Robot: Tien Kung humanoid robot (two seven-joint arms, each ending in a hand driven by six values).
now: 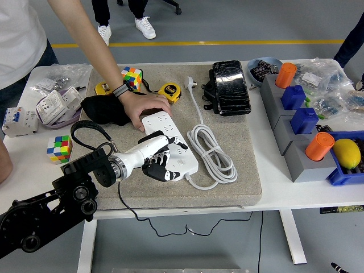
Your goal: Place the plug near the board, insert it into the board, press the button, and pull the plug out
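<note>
A white power strip (166, 124) lies on the grey mat (227, 187), its white cord coiled (213, 151) to the right. A person's hand (143, 107) presses on the strip's far end. My left hand (161, 159), white with black joints, reaches in from the lower left and lies over the strip's near end. A black plug (154, 169) sits on the strip just behind the hand. The plug's black cable (120, 196) trails off the table's near edge. The hand hides whether the prongs sit in a socket.
Rubik's cubes sit at the left (60, 148) and the back (131, 77). A yellow tape measure (170, 92), a black cloth (102, 109) and a black pouch (230, 86) lie at the back. Grey blocks with orange and blue caps (300, 116) stand at the right.
</note>
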